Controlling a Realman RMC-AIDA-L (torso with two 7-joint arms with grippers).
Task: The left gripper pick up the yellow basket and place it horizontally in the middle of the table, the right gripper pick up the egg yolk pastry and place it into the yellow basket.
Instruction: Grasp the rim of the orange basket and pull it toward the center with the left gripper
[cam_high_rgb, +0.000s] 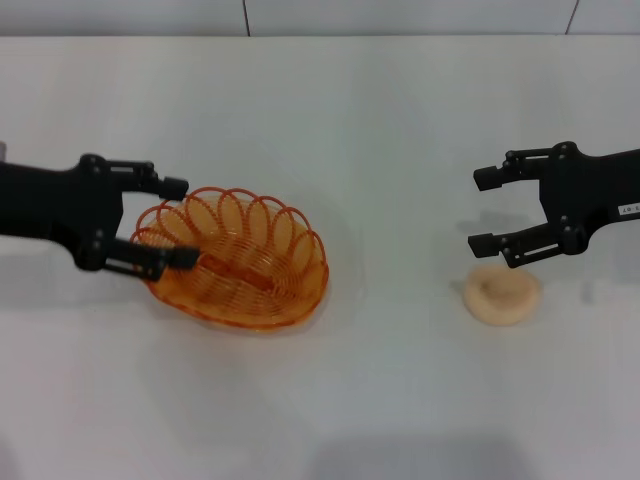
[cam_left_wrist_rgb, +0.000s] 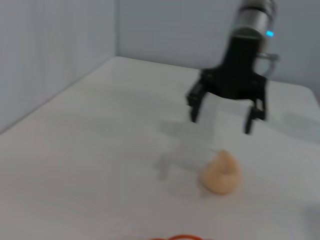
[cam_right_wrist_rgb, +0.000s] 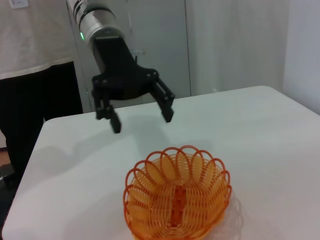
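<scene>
1. Hovering left gripper (cam_high_rgb: 178, 222), jaws wide, at the yellow basket (cam_high_rgb: 240, 258) rim on the table (cam_high_rgb: 380, 130); the right wrist view shows it raised, apart.
2. Right gripper (cam_high_rgb: 484, 211) wide, empty, above egg yolk pastry (cam_high_rgb: 502, 295).
3. Left wrist view crops the basket to a sliver.

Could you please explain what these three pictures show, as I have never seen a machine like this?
This is a robot with two black arms, each ending in a two-fingered claw. One picture looks down from its head; the other two come from cameras on its wrists. On the white table lie the yellow basket and a small egg yolk pastry. The left gripper is open above the basket's edge, as the right wrist view shows. The right gripper is open above the pastry. Neither holds anything.
</scene>
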